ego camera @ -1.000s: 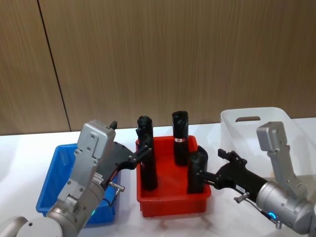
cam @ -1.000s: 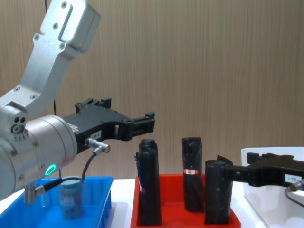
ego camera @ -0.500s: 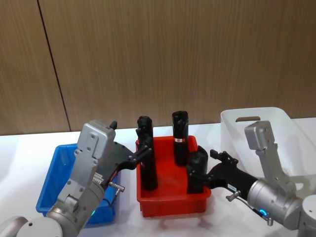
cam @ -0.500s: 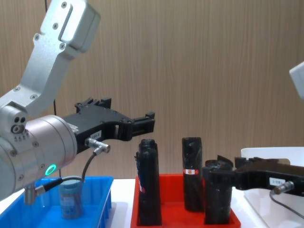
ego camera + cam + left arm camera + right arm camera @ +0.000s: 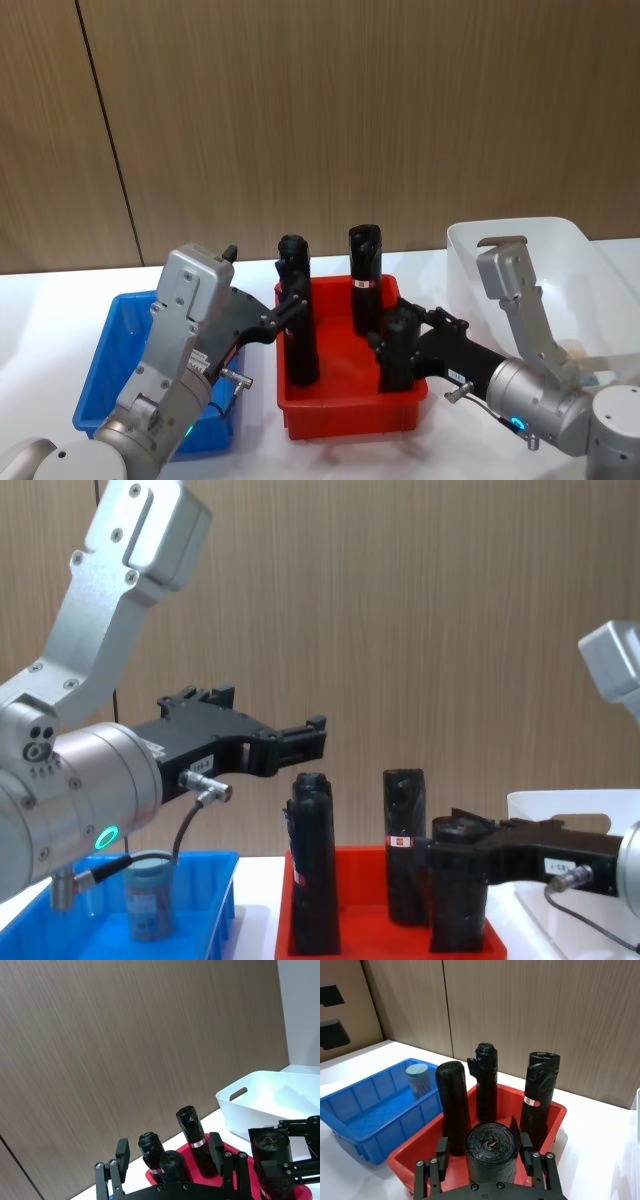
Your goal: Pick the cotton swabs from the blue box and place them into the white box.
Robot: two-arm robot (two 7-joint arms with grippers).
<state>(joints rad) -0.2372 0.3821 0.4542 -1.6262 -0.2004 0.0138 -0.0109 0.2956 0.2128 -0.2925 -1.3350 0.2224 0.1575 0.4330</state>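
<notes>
One tub of cotton swabs stands upright in the blue box: a small round clear tub with a pale grey-blue lid, tan sticks faintly visible through the wall. In the chest view the tub sits toward the box's right side, behind the low blue wall.

Left gripper hangs in the air above and to the right of the tub, well clear of it, reaching toward the red tray. Its black fingers stand apart, nothing between them.

Right gripper is over the red tray, far from the tub. Its two fingers sit on either side of the near black roll, close against it; cannot tell whether they press it.

Blue box: bright, glossy plastic, open top, sloping ribbed walls. Red tray beside it, a strip of white table between them, same hard plastic, holding four tall black rolls of crinkled film; one carries a small red-and-white label. White box on the far right, taller, smooth, with an oval handle slot. All rest on a white table before a brown wood-grain wall.
</notes>
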